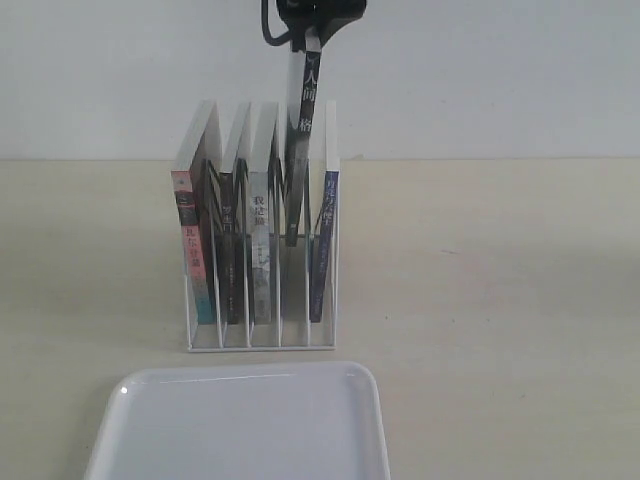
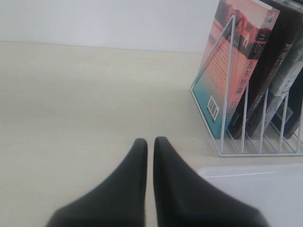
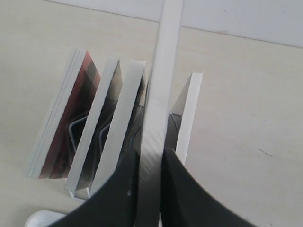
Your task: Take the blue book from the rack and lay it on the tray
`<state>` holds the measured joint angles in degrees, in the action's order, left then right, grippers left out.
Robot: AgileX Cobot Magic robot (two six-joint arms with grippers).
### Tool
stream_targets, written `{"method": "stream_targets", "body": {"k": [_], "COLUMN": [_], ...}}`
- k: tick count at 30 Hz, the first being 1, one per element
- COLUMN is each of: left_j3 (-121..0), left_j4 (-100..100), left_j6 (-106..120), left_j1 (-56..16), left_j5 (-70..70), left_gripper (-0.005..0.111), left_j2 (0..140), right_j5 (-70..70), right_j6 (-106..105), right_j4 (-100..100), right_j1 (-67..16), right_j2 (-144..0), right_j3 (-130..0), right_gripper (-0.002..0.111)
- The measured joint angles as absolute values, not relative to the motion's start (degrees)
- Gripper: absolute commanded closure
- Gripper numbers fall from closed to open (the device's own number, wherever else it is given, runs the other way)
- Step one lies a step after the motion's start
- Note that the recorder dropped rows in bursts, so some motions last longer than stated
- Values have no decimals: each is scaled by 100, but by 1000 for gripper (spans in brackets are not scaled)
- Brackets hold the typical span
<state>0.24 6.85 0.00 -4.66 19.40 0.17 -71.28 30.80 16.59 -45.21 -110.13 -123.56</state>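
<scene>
The white wire rack [image 1: 260,345] holds several upright books. The blue book [image 1: 326,230], with a blue spine and pale characters, stands in the rightmost slot, also seen as the blue book [image 3: 188,113]. My right gripper [image 1: 308,35] is above the rack, shut on the top of a dark-spined book [image 1: 303,130] with white characters. That book is raised about halfway out of the slot beside the blue one. In the right wrist view the right gripper [image 3: 151,161] clamps this raised book [image 3: 163,71]. The white tray [image 1: 240,430] lies in front of the rack. My left gripper [image 2: 150,142] is shut and holds nothing, low beside the rack [image 2: 246,153].
A pink-and-teal book [image 1: 192,250] fills the leftmost slot, then a black-spined one [image 1: 230,235] and a pale grey one [image 1: 260,240]. The tray's corner [image 2: 265,189] lies near the left gripper. A pale wall runs behind the beige table [image 1: 500,300].
</scene>
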Motion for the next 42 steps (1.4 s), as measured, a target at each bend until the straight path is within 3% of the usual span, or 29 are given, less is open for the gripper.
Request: {"method": "stream_targets", "body": {"k": [28,30,31,33,36,42], "left_j3": [24,24,24,24,24,24], "left_j4": [685,685,685,685,685,685], "left_j6": [0,0,0,0,0,0], "left_j1": [-466,-466,-466,-466,-466,-466], "left_j5": [1940,1940,1940,1940,1940,1940], "left_gripper": [103,103,103,103,103,103], "left_j2": [17,17,17,17,17,17], "right_j5": [-7128,-7128,-7117,-7056,-7033,-7021], "right_j6": [3119,3146,3146,3146,3112,3020], "right_j4": [1613,1613,1613,1613,1613,1613], "right_j1": [-4521,-4521,-4521,-4521,-4521,-4521], "right_j2": [-11904,-11904,-11904,-11893,-11881,-11871], "right_j3": [-12356,-12356,-12356,-12356,-12368,-12368], "right_gripper": [103,82,57,44,69,72]}}
